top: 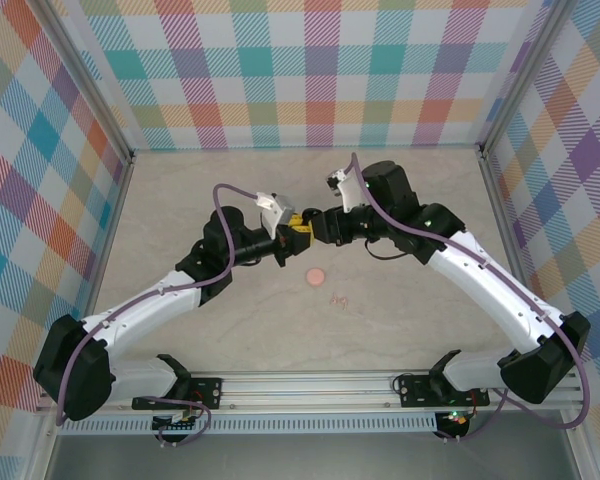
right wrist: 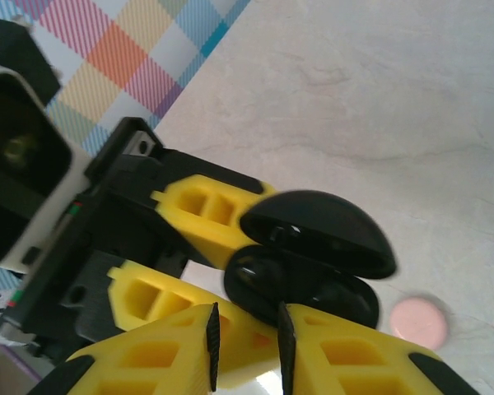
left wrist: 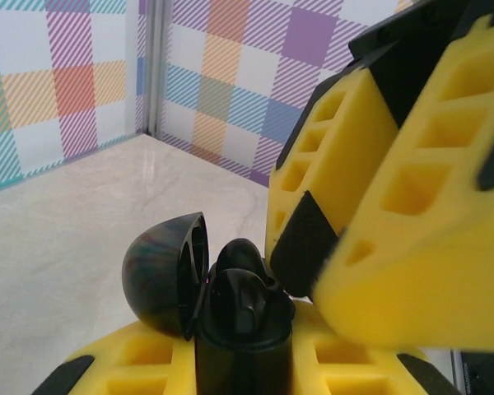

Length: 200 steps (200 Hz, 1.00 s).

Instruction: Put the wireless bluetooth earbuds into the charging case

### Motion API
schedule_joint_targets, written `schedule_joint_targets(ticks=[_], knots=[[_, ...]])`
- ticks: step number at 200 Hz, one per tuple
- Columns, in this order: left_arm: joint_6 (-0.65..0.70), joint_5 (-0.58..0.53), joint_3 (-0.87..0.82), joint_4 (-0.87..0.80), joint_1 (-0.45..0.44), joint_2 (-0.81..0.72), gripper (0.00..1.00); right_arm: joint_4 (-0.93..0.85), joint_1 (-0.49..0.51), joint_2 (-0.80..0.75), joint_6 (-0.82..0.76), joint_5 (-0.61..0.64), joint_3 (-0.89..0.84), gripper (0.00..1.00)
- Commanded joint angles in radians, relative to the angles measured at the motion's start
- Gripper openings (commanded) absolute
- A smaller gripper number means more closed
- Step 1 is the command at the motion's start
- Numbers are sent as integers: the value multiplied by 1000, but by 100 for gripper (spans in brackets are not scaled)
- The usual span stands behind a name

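Closest up, left claw (left wrist: pixel 243 370) clamps the black charging case (left wrist: pixel 243 325) upright above the desk (left wrist: pixel 82 214), with its lid (left wrist: pixel 160 284) swung open leftward (so the wells face up). A black earbud (left wrist: pixel 239 249) sits at the case's mouth, just beneath right claw (right wrist: pixel 247 341). Its jaws are partly open, and I cannot tell whether they pinch the bud.

Top camera looks steeply down on the desk (top: pixel 180 200). Wrist cameras sit close behind their fingers (left wrist: pixel 90 372), sharing the charging case (right wrist: pixel 305 284).
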Motion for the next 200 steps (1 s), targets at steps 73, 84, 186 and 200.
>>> schedule_joint_targets(ticks=[73, 84, 186, 200], knots=[[23, -11, 34, 19, -31, 0, 19, 39, 11, -36, 1, 70, 11, 31], [21, -16, 33, 20, -31, 1, 19, 44, 11, -55, 6, 105, 2, 32], [-30, 133, 38, 125, -29, -3, 18, -34, -175, -119, 2, 111, -80, 27], [-40, 171, 53, 129, -29, -1, 18, -21, -201, -125, 2, 75, -107, 26]])
